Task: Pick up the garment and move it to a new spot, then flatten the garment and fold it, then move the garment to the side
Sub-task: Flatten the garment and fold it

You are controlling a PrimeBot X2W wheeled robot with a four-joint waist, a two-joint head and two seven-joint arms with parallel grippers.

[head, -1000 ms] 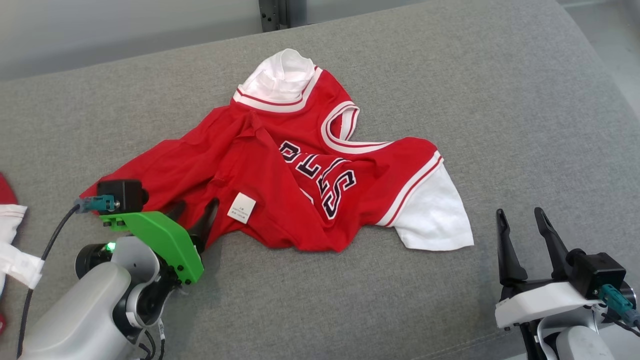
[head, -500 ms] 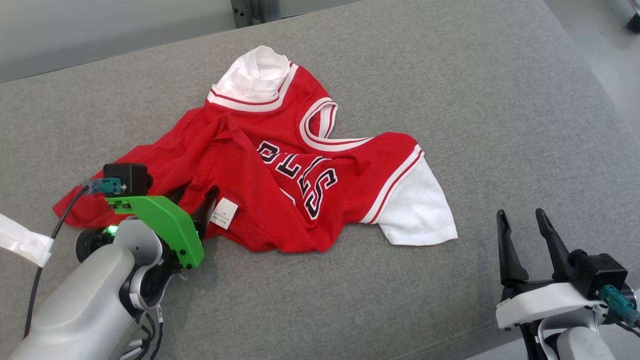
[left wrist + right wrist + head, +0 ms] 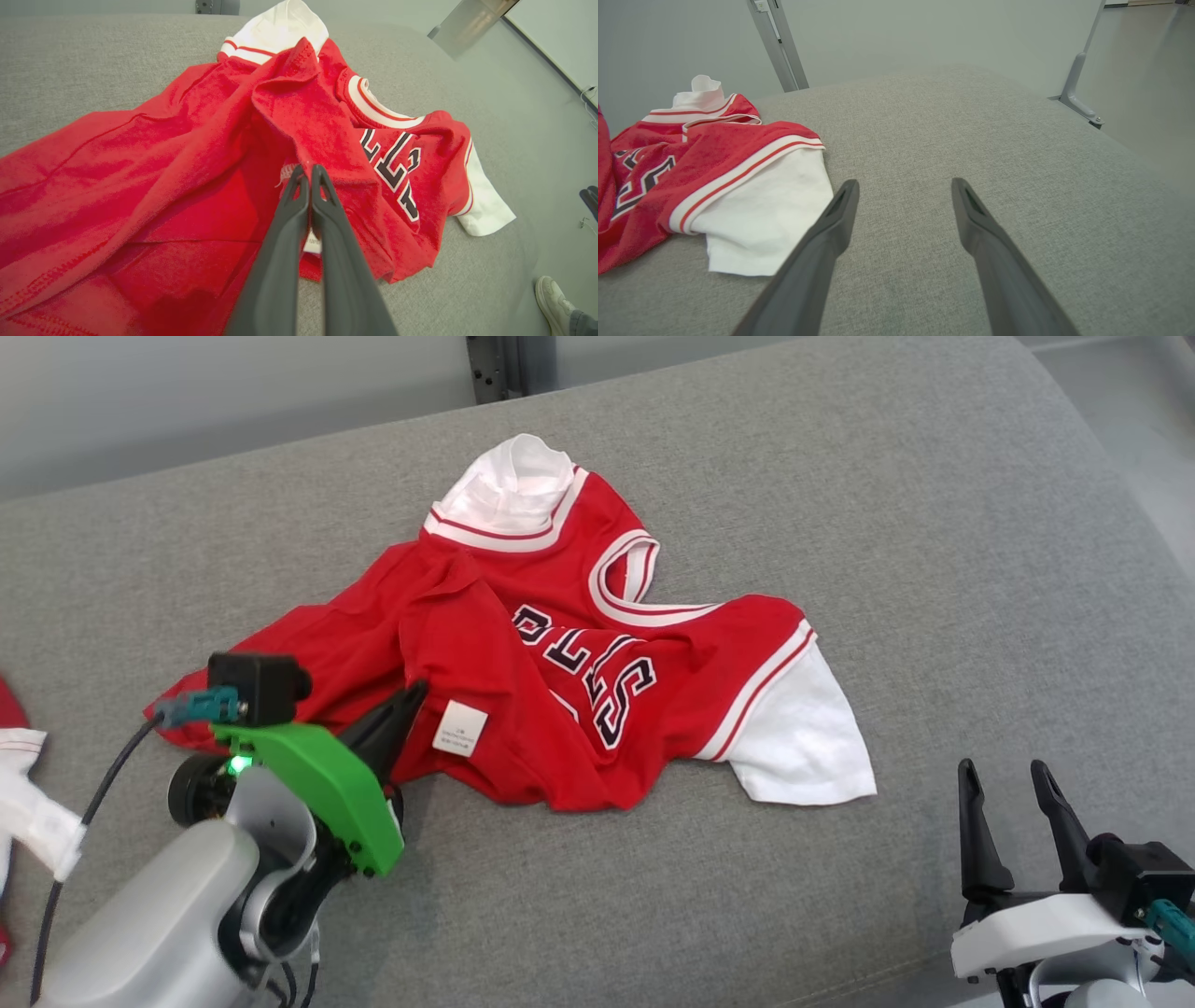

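Observation:
A crumpled red jersey (image 3: 523, 653) with white sleeves and black lettering lies on the grey cushion (image 3: 840, 523). My left gripper (image 3: 414, 693) is at its lower left part, beside the white label (image 3: 459, 728). In the left wrist view the fingers (image 3: 322, 196) are pressed together, and the left gripper (image 3: 306, 171) is shut on a raised fold of the jersey (image 3: 299, 116). My right gripper (image 3: 1005, 773) stands open at the lower right, apart from the white sleeve (image 3: 803, 728). In the right wrist view the right gripper (image 3: 903, 186) holds nothing, with the sleeve (image 3: 761, 219) to its left.
Another red and white garment (image 3: 19, 756) lies at the left edge. A metal post (image 3: 509, 364) rises behind the cushion. Bare floor lies beyond the cushion's right edge (image 3: 1148, 429). A person's shoe (image 3: 553, 291) stands on the floor in the left wrist view.
My left gripper's fingers, apart a second ago, have come together on the red fabric near the label. The head camera has shifted. The right gripper sits slightly lower in view.

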